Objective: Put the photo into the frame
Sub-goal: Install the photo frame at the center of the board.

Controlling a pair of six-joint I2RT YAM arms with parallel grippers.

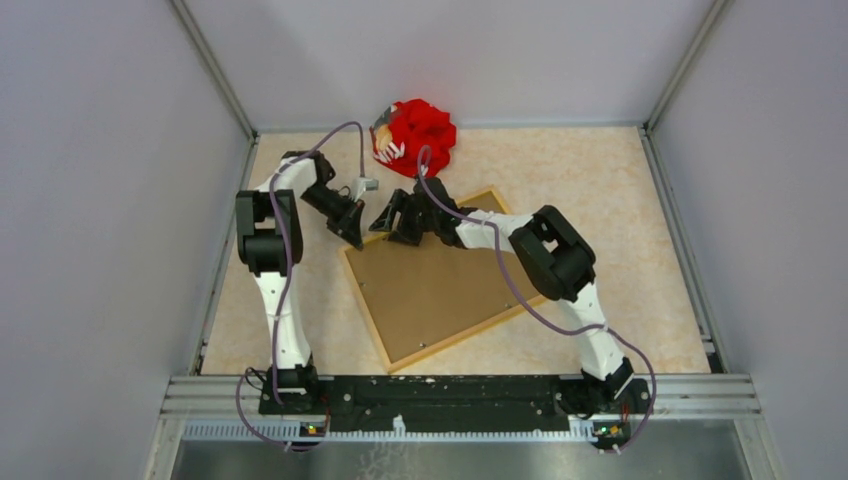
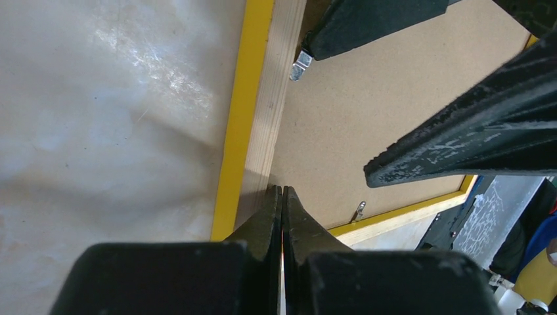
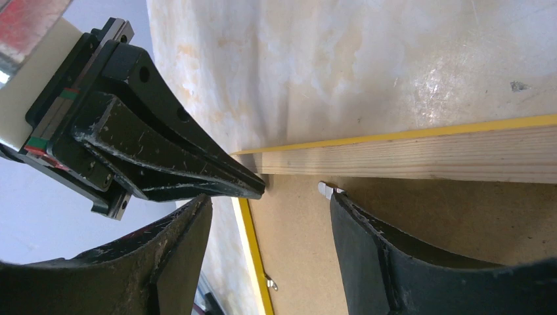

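Frame (image 1: 368, 312) lies face-down on desk (image 1: 620, 200), closed left hand (image 1: 355, 237) at its left corner, right hand (image 1: 386, 222) open beside; wrist views show yellow edge (image 2: 240, 118), clips (image 2: 301, 65).

Yellow frame (image 1: 367, 310), face-down, lying flat, askew

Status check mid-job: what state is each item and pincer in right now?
frame: face down, flat on the table.
backing board: seated inside the frame.
left pincer: shut, tips at the board's corner.
right pincer: open, holding nothing, above that same corner.
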